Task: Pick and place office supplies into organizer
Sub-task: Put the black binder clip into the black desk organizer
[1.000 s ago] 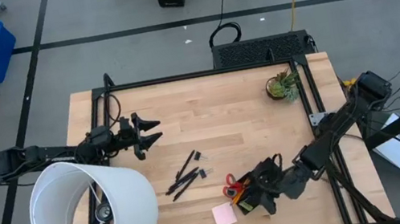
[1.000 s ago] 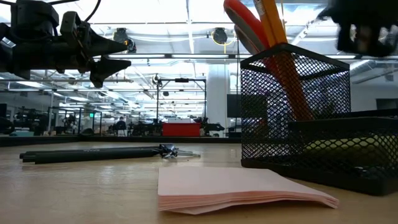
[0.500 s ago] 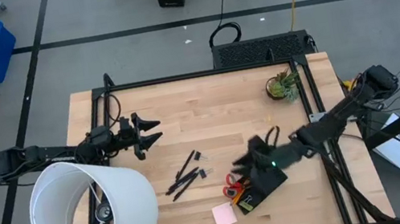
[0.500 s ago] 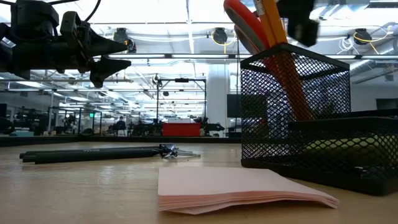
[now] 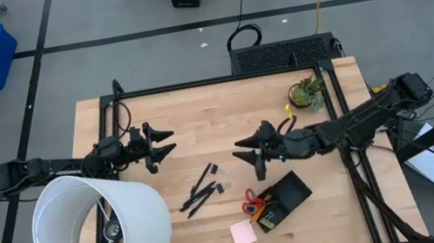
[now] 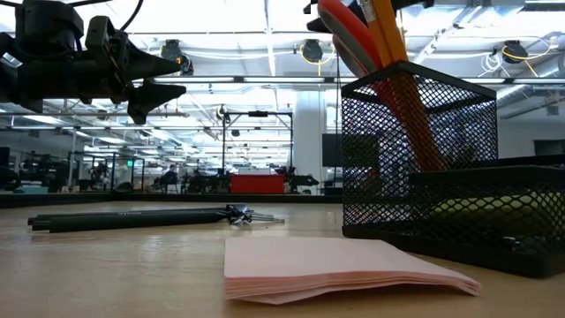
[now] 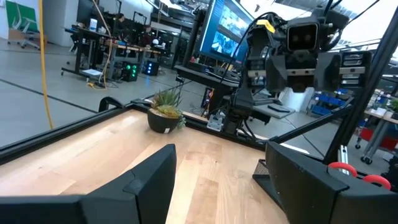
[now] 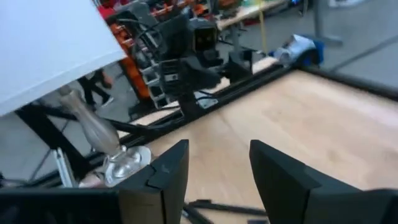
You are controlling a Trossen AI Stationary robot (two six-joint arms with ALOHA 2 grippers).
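While I watch from overhead, the right gripper (image 5: 250, 149) hangs above mid-table, fingers spread and carrying nothing, just far of the organizer (image 5: 285, 199). That black tray sits near the table's near edge, red scissors (image 5: 249, 196) and an orange pencil (image 5: 258, 213) standing at its left end, the pink pad (image 5: 242, 234) just left of it. Black pens (image 5: 200, 191) lie left of that, beside the white lampshade (image 5: 101, 230). The left gripper (image 5: 162, 144) waits released at far left.

Low view: mesh cup (image 6: 415, 146) holds scissors and pencil; pad in front, pens on the left.

Left wrist: plant (image 7: 165, 113), far arm.

Right wrist: fingers (image 8: 163, 172) apart, empty, pens barely visible below.
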